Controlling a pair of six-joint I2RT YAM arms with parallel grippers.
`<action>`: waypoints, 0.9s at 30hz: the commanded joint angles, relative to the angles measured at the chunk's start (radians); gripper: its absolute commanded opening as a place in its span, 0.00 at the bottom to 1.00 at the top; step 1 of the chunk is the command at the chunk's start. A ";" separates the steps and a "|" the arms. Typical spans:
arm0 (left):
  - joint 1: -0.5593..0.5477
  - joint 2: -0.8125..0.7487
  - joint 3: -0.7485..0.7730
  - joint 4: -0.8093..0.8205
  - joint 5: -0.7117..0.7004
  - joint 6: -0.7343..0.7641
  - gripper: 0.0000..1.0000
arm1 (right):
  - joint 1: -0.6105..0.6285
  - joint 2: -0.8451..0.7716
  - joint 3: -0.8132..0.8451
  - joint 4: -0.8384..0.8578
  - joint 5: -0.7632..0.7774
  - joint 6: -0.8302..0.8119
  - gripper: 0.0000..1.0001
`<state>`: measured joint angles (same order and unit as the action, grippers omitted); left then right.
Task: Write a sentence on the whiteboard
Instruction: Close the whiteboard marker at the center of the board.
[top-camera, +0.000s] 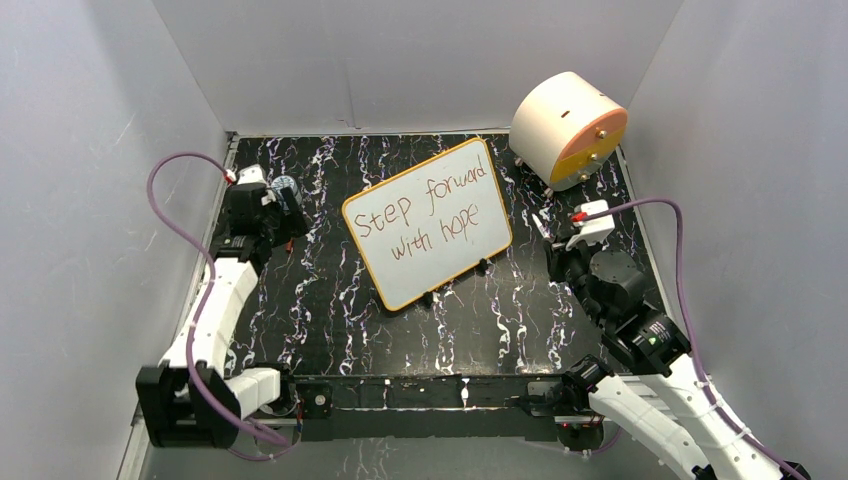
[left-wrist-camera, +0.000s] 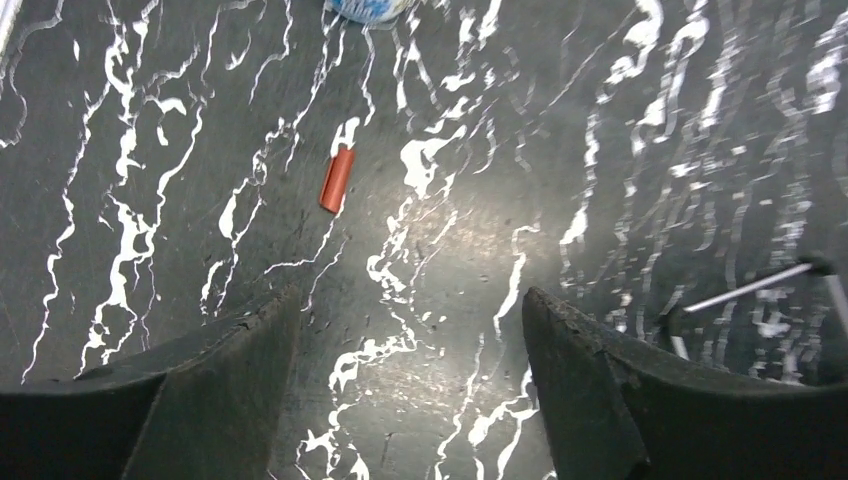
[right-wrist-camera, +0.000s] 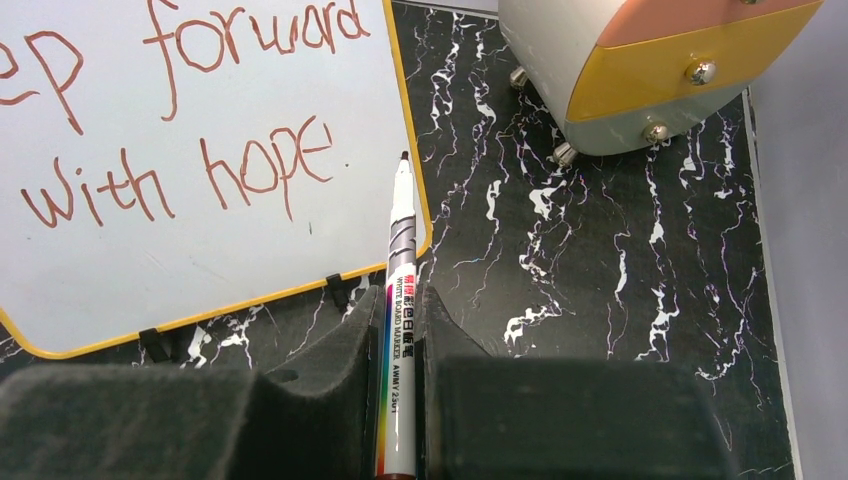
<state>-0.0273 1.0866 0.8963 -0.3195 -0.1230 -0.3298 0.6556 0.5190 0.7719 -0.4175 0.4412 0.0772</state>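
White face, thin orange-yellow frame: the whiteboard (top-camera: 425, 275) sits askew at the centre of the top view, on small black clip feet on the black marbled tabletop (top-camera: 330, 300). The sentence (top-camera: 428, 215) reads "Step forward with hope" in two reddish-brown lines, and I judge the writing complete. My right tool (right-wrist-camera: 400, 305), at the right of the top view, is clamped on the marker (right-wrist-camera: 401, 230) at mid-barrel, with the tip bare and pointing at the board's right edge. My left tool (left-wrist-camera: 410, 300) has its jaws apart over bare tabletop and holds nothing. A small red cap-like piece (left-wrist-camera: 337, 180) lies ahead of it. Handling note: I expect the board to be light, stiff and slick-faced, so it may skid on its feet. Take hold at the frame edge only, since the ink likely smears.
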 joint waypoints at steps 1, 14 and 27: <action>0.011 0.117 0.018 -0.031 -0.071 0.041 0.73 | -0.004 -0.024 -0.013 0.037 -0.008 0.015 0.00; 0.018 0.528 0.206 -0.089 -0.110 0.125 0.42 | -0.003 -0.050 -0.029 0.042 -0.001 0.016 0.00; 0.066 0.701 0.324 -0.137 -0.113 0.165 0.30 | -0.003 -0.068 -0.039 0.052 0.006 0.016 0.00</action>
<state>0.0017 1.7752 1.1793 -0.4244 -0.2279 -0.1818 0.6556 0.4652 0.7341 -0.4168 0.4393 0.0822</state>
